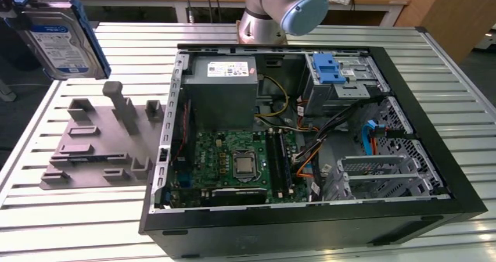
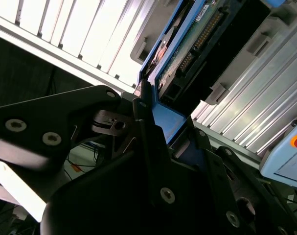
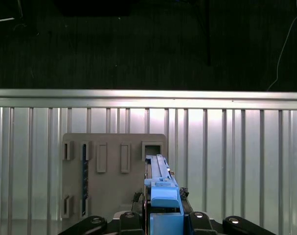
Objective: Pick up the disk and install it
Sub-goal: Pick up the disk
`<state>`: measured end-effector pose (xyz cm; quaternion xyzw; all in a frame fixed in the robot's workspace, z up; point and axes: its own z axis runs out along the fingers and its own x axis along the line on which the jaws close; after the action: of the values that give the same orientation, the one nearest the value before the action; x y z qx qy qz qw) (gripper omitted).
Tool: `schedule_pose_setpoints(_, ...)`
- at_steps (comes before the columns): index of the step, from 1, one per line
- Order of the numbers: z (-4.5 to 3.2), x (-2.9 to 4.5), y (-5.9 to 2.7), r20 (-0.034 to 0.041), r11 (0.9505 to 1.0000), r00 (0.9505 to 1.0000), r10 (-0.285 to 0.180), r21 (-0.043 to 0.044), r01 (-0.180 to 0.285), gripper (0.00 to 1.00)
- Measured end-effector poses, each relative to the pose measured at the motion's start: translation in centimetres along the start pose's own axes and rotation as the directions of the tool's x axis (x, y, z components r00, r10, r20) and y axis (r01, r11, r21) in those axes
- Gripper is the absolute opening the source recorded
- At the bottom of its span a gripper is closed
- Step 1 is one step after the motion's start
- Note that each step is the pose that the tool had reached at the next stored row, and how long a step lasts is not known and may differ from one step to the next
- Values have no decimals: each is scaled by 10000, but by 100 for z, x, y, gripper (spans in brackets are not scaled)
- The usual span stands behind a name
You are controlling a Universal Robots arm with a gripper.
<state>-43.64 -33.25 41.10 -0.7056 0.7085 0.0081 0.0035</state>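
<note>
**Disk aloft at the table's edge, gripper clamped on its frame**

At the exterior view's far left, your disk hangs upright in the air. Its label faces the camera and its blue frame runs down the edge nearer the case. It sits high above the slatted table, well apart from everything resting there.

Lower and just to the right, the grey fixture lies flat on the table. Further right the case lies on its side, open to the camera. Inside it, left to right, you see the grey power supply with the motherboard in front of it, then the cage with its blue latch. The arm's base rises behind the case.

In the second wrist view your gripper is clenched on the disk's frame, its black fingers pressed against the blue plastic. In the first wrist view the disk shows edge-on above the fixture.
</note>
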Motion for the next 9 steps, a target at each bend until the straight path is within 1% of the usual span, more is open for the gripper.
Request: schedule_pose_setpoints(9, -17, 0, 0, 0, 10000, 10000, -1, 0, 1, 36)
